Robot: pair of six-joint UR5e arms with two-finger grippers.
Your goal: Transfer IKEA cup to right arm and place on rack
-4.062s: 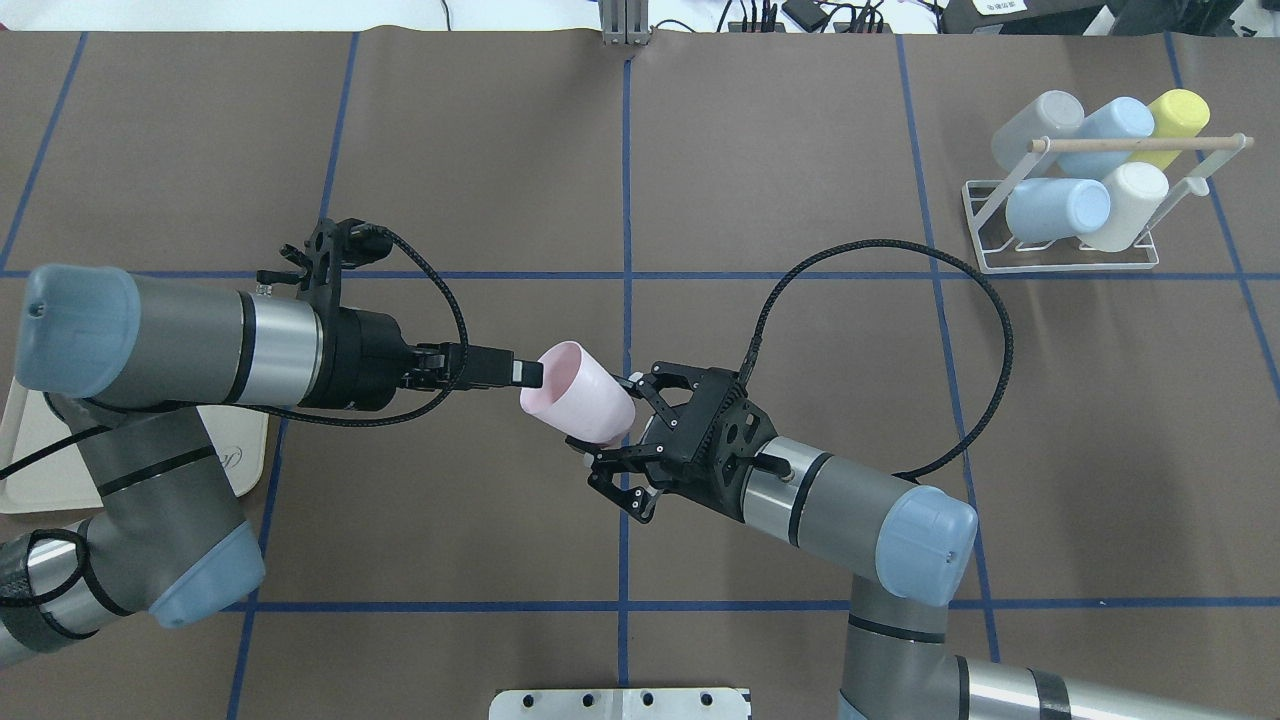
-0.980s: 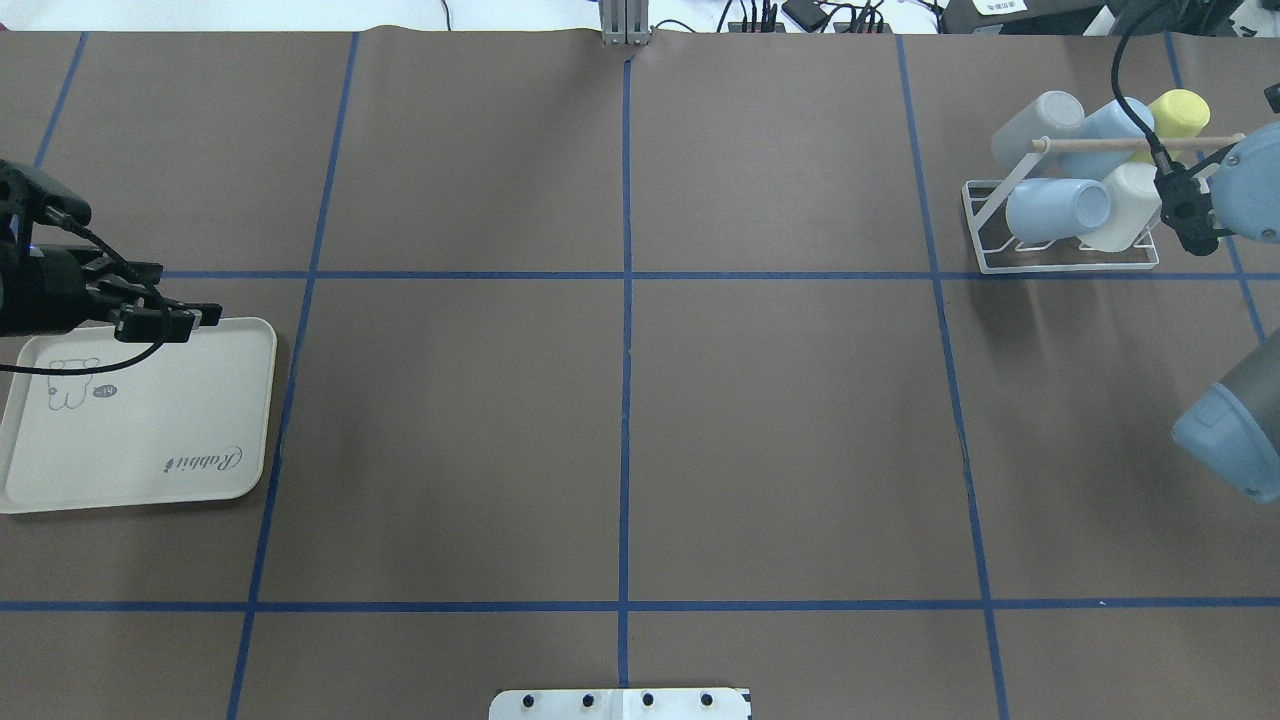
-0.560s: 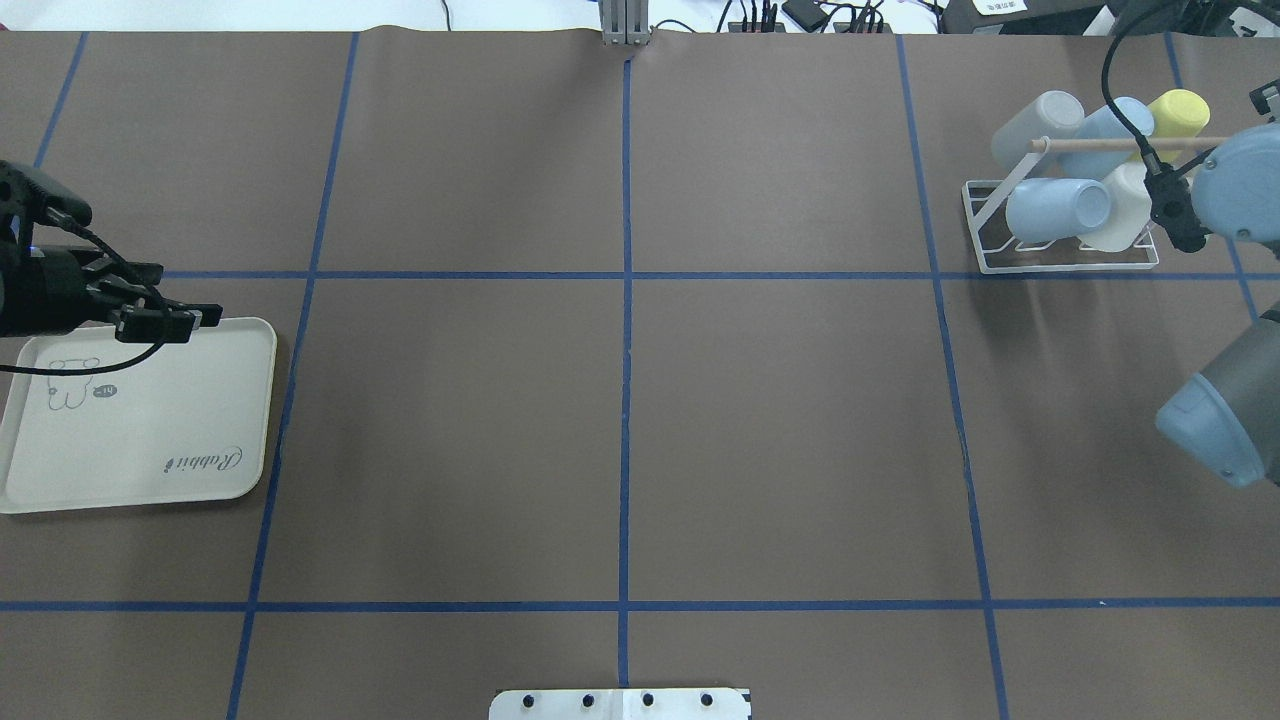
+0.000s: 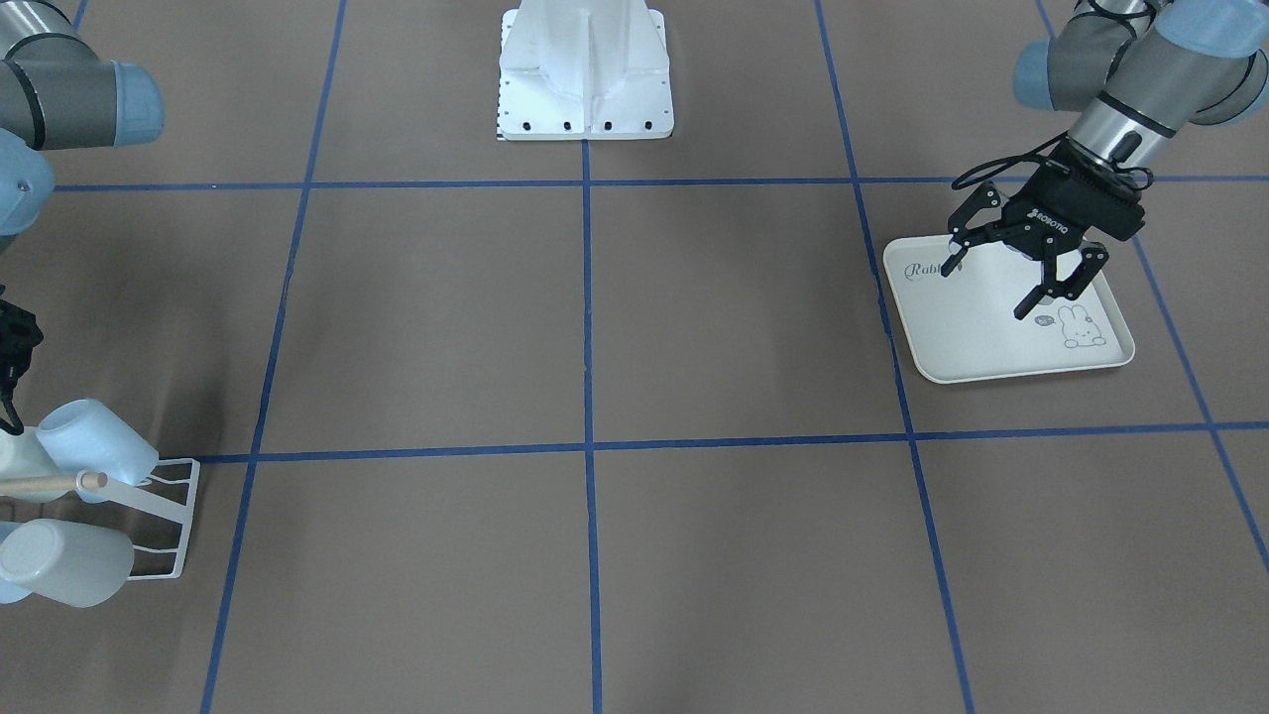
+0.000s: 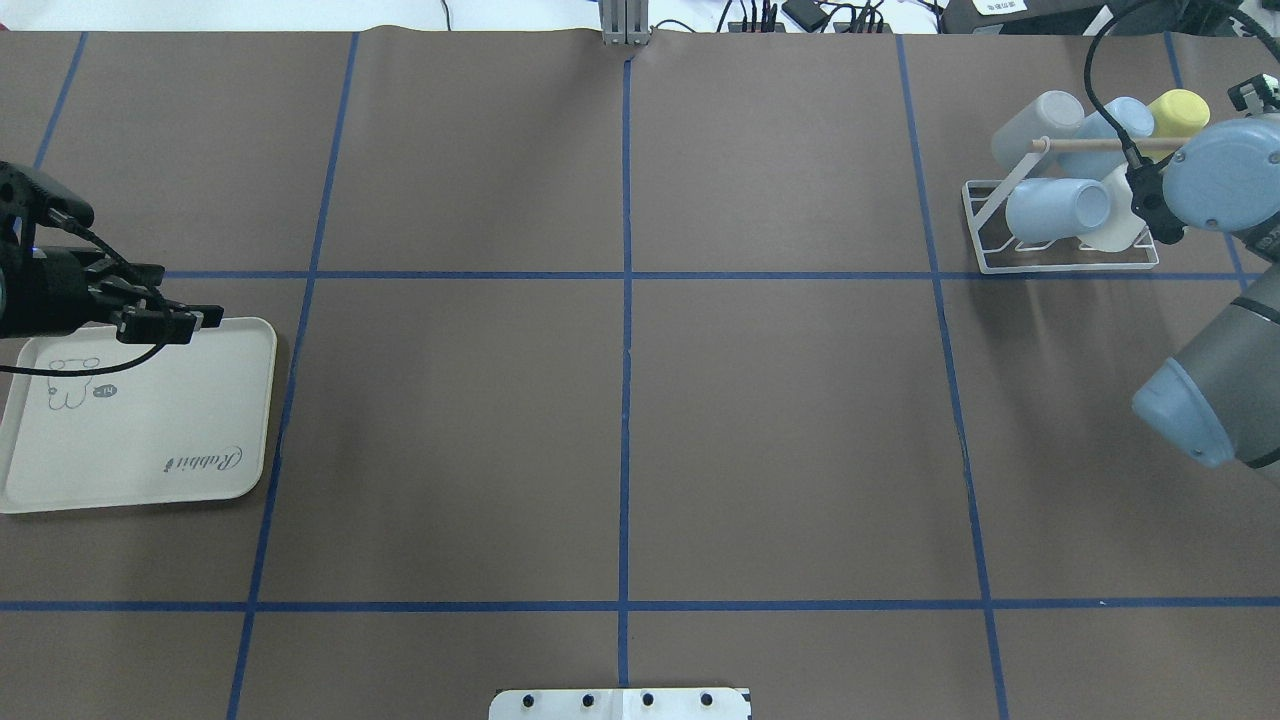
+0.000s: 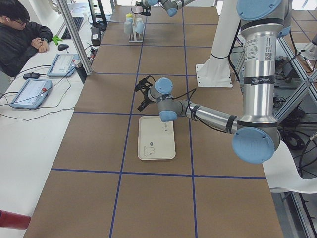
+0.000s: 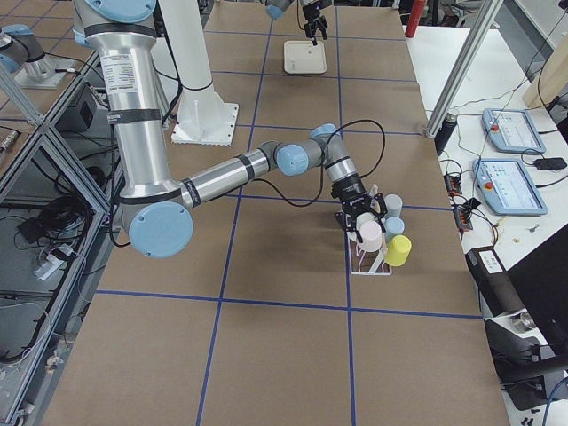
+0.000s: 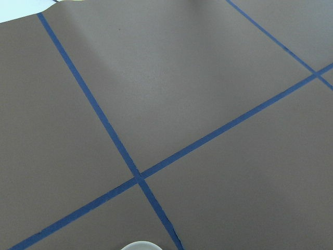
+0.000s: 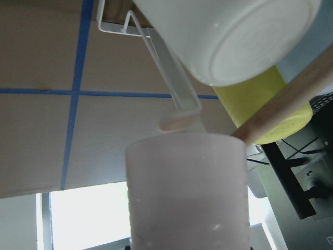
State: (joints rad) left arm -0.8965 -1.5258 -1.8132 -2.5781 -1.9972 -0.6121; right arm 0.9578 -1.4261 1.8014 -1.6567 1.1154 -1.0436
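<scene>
The pale pink IKEA cup (image 9: 187,192) fills the lower middle of the right wrist view, its far end just short of a white prong (image 9: 179,121) of the rack (image 5: 1060,264). From the table's right end the cup (image 7: 370,236) hangs at the rack's near side, with my right gripper (image 7: 358,216) shut on it. Overhead, the right wrist hides both cup and gripper. The rack's wooden dowel (image 5: 1090,144) crosses above. My left gripper (image 4: 984,290) hangs open and empty over the tray's inner edge, seen side-on from overhead (image 5: 170,322).
The rack holds blue (image 5: 1055,208), grey (image 5: 1035,120), yellow (image 5: 1178,108) and white (image 5: 1120,225) cups. A cream rabbit-print tray (image 5: 150,440) lies at the far left. A person (image 6: 20,34) sits at a side desk with tablets.
Since the hand-over the left arm has let go and drawn back to the tray. The right arm has carried the cup to the rack and in the last second moved further left over it.
</scene>
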